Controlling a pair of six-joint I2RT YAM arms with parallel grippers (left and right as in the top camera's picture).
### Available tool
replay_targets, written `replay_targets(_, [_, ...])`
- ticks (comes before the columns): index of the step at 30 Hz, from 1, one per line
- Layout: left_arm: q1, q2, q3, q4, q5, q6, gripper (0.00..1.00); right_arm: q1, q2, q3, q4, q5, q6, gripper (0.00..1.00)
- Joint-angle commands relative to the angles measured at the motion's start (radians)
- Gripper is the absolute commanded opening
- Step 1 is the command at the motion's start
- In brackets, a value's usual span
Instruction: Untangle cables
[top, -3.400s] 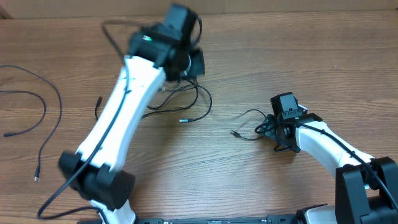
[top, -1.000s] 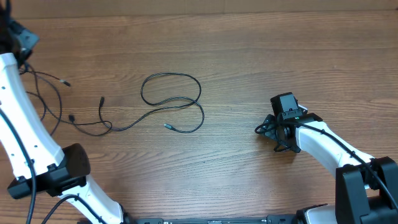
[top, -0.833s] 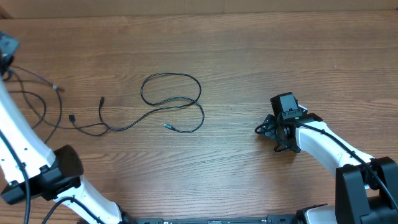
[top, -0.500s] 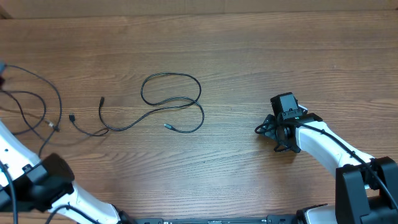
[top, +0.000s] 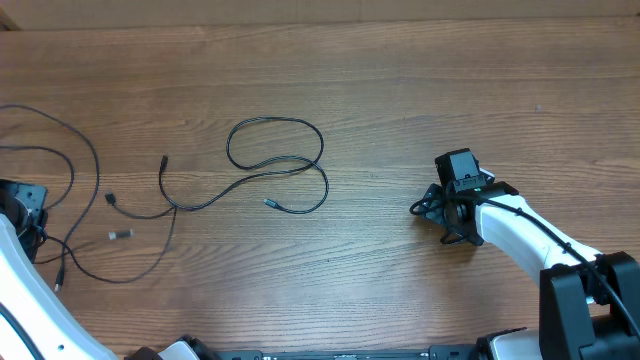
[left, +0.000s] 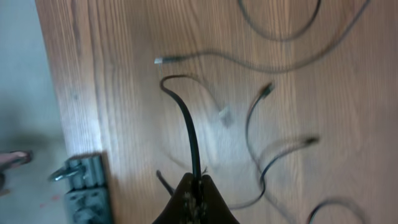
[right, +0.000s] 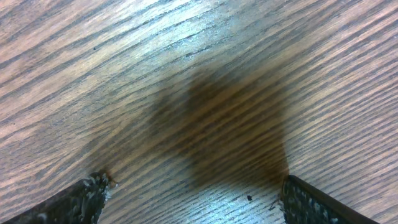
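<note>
My left gripper (top: 30, 215) is at the table's near-left edge, shut on a thin black cable (left: 189, 130) that rises from between its fingertips (left: 196, 185). Overhead, that cable (top: 172, 228) trails in a low curve to the right. A second cable (top: 270, 121) lies in a loose loop at mid-table, one plug end (top: 268, 203) below it. More cables (top: 96, 165) curve across the far left. My right gripper (top: 430, 205) rests low over bare wood on the right, open with nothing between its fingertips (right: 81, 200).
A small silver plug (top: 120, 234) hangs from the end of the held cable. The table's near edge (left: 43, 93) shows in my left wrist view, with a metal clamp (left: 81, 183) on it. The right arm (top: 520, 235) reaches in from the near-right corner.
My left arm has swung from the far middle down to the near-left edge, dragging its cable with it; the cable now trails in a wider curve. The right arm has not moved.
</note>
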Motion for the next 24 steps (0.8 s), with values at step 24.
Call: replay_targets(24, [0.225,0.029,-0.04,0.579,-0.067,-0.304,0.04,-0.008,0.013,-0.014,0.018,-0.016,-0.006,0.88])
